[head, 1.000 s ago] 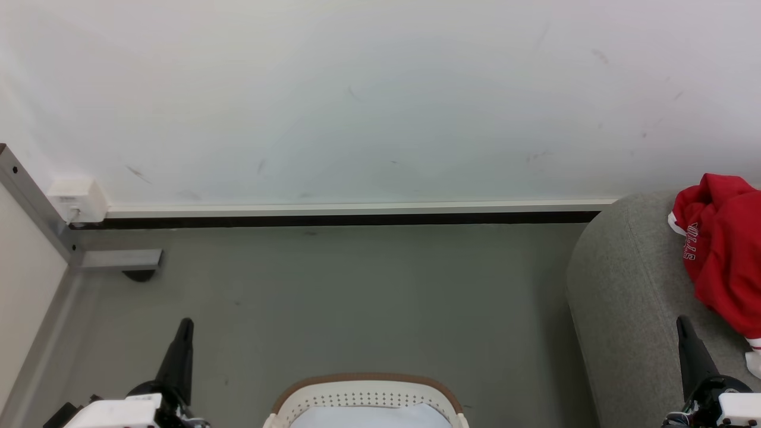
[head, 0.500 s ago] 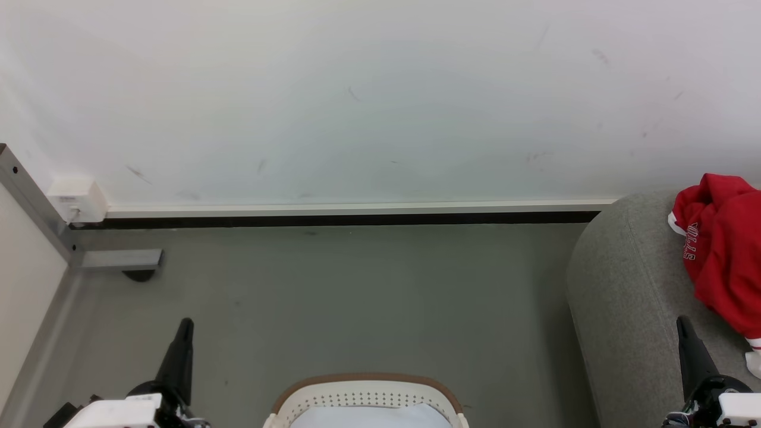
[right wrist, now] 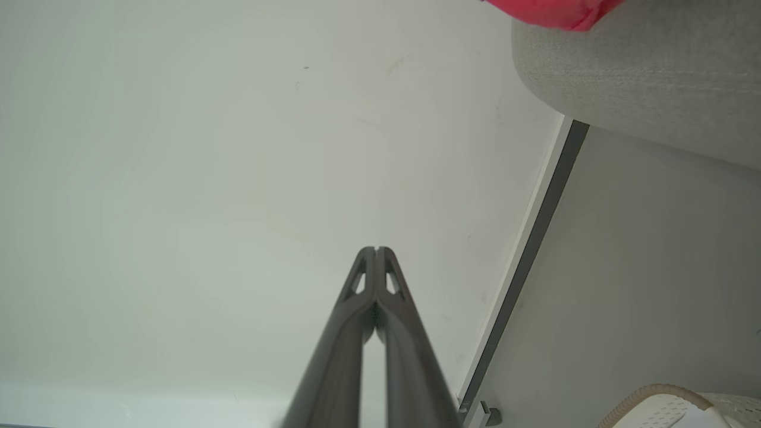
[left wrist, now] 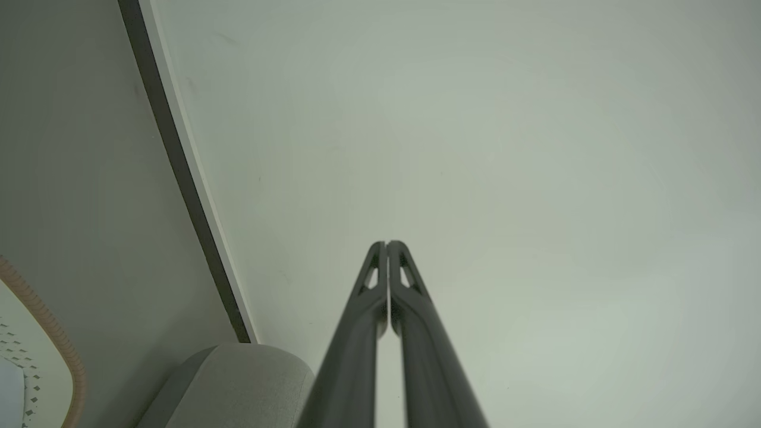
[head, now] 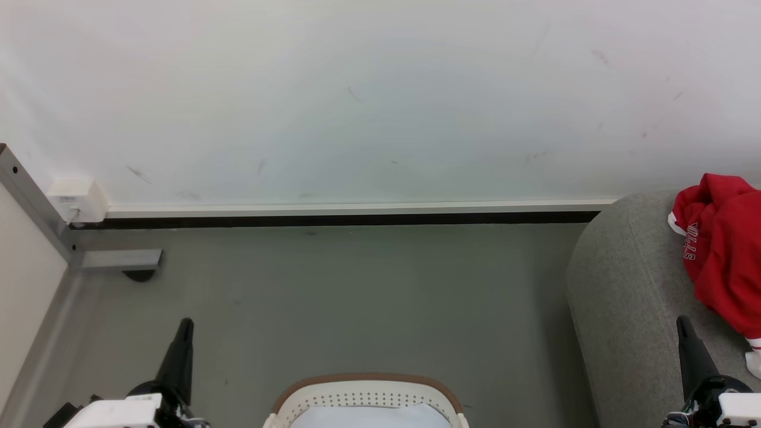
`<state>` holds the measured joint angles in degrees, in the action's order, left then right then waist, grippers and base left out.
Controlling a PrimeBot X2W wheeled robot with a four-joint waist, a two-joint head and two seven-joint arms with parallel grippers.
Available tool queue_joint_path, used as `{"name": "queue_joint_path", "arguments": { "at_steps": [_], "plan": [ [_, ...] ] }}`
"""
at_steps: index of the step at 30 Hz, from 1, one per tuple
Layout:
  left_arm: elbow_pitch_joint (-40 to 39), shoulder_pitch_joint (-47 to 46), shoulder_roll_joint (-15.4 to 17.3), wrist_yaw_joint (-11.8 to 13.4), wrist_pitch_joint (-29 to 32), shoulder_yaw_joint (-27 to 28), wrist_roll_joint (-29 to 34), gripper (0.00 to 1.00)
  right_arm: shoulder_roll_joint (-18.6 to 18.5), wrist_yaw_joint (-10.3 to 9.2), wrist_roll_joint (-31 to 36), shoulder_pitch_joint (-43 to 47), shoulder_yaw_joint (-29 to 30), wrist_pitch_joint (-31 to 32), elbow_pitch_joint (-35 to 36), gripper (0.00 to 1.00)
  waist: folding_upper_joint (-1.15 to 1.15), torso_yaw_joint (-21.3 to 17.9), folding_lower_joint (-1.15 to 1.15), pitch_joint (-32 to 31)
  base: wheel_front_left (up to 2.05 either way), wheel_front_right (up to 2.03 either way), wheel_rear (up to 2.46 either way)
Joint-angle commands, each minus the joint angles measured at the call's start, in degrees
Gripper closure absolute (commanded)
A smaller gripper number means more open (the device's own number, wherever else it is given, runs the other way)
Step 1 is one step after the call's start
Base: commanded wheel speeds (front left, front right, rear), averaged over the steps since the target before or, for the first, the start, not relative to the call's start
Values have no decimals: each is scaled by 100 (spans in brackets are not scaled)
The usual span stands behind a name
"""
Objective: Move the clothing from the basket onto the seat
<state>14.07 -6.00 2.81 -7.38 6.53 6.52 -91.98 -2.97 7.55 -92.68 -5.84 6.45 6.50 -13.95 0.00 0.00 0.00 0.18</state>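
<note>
Head view: clothing lay bunched on the seat at far right. It was red with white trim at one edge and white-outlined lettering on a fold, partly cut by the frame edge. The basket sat bottom centre on the grey floor, white perforated wall with a brown rim, no red showing inside. The left gripper was lower left and the right gripper lower right over the seat, each reading as a single dark spike.

Left wrist view: fingers pressed together tip to tip, nothing between them, pointing at the pale wall. The basket rim sat at far left, a seat corner below.

Right wrist view: fingers likewise fully closed and empty. A strip of red cloth on the seat showed at the top right, the basket rim at the bottom right.
</note>
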Motion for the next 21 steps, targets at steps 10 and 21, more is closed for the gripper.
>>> {"name": "queue_joint_path", "arguments": {
  "at_steps": [10,21],
  "plan": [
    [-3,-48,10,-25,20,10,-80,100,8,-12,47,-69,27,20,-15,100,0,0,0,0,0,0,0],
    [-3,-48,10,-25,20,10,-80,100,8,-12,49,-70,28,22,-15,100,0,0,0,0,0,0,0]
  ]
}}
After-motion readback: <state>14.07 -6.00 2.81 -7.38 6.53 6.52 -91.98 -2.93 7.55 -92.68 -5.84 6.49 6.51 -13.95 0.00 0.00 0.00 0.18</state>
